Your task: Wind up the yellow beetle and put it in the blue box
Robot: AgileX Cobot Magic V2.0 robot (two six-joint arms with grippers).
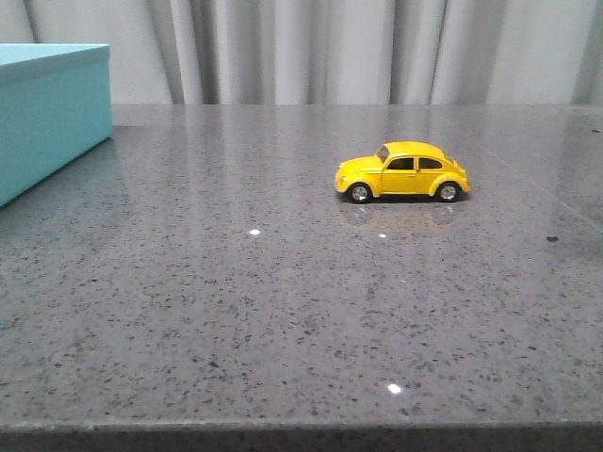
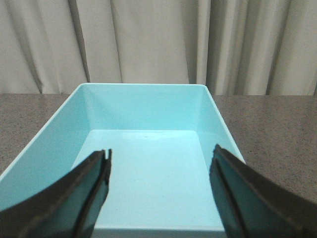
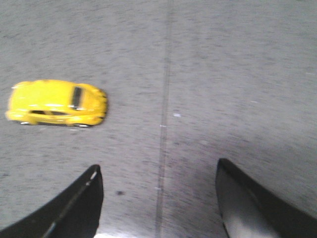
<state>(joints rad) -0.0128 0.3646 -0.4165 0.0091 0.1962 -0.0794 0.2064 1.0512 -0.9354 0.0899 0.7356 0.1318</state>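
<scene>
The yellow beetle [image 1: 403, 172] stands on its wheels on the grey speckled table, right of centre, side on with its nose to the left. It also shows in the right wrist view [image 3: 57, 103]. The blue box [image 1: 47, 108] stands at the far left; the left wrist view shows it open and empty [image 2: 143, 119]. My left gripper [image 2: 159, 154] is open and empty, just above the box's near end. My right gripper [image 3: 157, 168] is open and empty above the bare table, apart from the car. Neither gripper shows in the front view.
The grey table [image 1: 283, 311] has a thin seam line [image 3: 164, 99] running between my right fingers. A small dark speck [image 1: 552, 238] lies at the right. Pale curtains [image 1: 330, 47] hang behind the table's far edge.
</scene>
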